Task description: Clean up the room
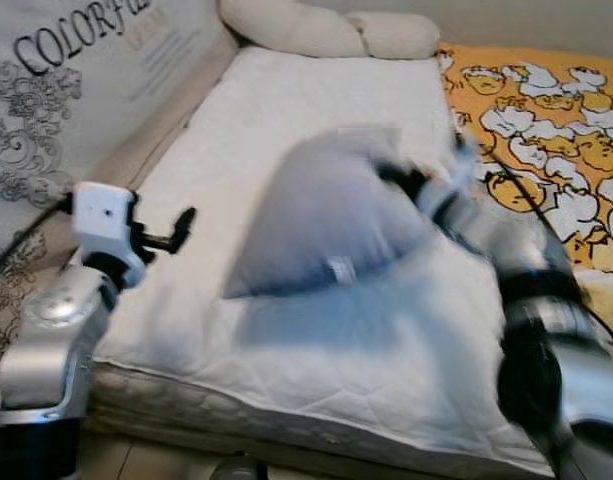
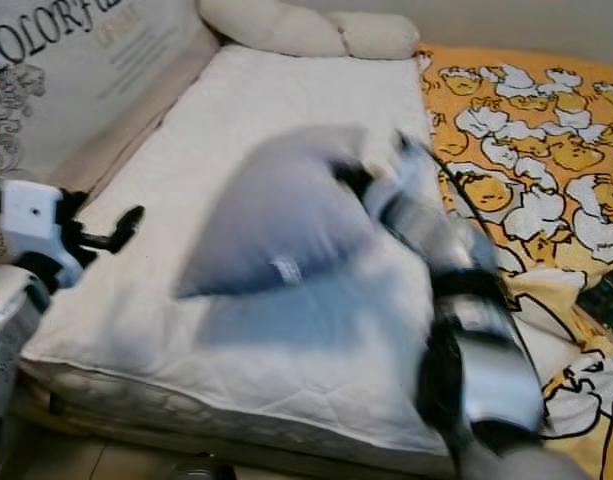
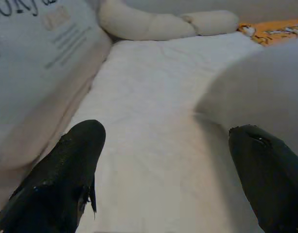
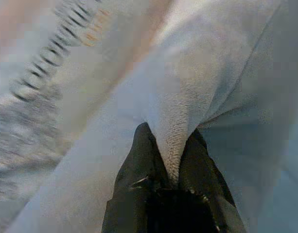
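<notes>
Left eye view: a white mattress [image 1: 286, 130] lies beside an orange blanket [image 1: 546, 120], two cream cushions [image 1: 326, 30] at its far end. A grey pillow [image 1: 326, 215] (blurred) hangs over the mattress, a fold pinched in the right gripper [image 4: 172, 160]. Left gripper [image 3: 163, 170], fingers spread, hovers near the mattress's left edge.

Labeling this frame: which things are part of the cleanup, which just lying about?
In the job:
grey pillow, pinched in the right claw
left claw, open over the mattress

Lying about:
cream bolster
yellow blanket
</notes>
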Motion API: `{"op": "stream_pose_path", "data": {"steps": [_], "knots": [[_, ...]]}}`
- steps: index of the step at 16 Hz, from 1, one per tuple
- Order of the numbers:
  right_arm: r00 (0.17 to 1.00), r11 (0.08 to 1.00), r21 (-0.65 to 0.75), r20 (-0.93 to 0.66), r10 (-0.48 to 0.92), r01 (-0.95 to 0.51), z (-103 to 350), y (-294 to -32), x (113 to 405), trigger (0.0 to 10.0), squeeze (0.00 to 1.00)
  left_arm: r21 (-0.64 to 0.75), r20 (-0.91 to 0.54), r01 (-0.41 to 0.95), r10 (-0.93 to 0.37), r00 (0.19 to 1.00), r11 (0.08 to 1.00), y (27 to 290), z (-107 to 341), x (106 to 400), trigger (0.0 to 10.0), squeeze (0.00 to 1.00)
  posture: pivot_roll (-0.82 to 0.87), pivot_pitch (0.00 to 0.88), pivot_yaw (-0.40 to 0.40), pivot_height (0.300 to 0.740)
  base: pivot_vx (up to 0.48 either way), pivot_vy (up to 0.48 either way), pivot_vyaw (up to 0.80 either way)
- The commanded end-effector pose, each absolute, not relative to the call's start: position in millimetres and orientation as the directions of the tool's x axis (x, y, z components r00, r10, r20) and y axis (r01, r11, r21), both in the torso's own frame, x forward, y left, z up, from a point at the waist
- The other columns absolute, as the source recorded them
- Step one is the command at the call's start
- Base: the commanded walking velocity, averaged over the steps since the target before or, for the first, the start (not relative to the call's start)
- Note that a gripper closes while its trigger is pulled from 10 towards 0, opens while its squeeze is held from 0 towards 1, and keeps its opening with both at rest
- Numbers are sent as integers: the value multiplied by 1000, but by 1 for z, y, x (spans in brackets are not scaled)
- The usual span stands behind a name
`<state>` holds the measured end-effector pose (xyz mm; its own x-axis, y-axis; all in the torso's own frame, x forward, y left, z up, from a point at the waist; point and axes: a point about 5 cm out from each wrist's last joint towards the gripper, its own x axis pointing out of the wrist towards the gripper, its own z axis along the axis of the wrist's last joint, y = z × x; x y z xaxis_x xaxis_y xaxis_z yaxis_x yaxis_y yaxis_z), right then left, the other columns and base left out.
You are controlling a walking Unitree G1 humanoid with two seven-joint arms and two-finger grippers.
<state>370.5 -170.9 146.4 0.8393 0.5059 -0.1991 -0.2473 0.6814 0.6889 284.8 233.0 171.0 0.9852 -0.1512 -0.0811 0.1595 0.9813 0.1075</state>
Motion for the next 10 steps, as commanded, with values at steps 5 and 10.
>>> {"op": "stream_pose_path", "data": {"steps": [5,10], "knots": [[728,858,513,-574,374,-37,36,-210,296,0,0,-35,-145,334,-336,931,942,198,152,292,10000,0,-19,0,48,740,0,0,0],[761,928,372,-595,260,-27,41,-219,300,10000,0,-252,-113,475,-513,851,843,158,133,320,10000,1000,-41,0,61,740,0,0,0]]}}
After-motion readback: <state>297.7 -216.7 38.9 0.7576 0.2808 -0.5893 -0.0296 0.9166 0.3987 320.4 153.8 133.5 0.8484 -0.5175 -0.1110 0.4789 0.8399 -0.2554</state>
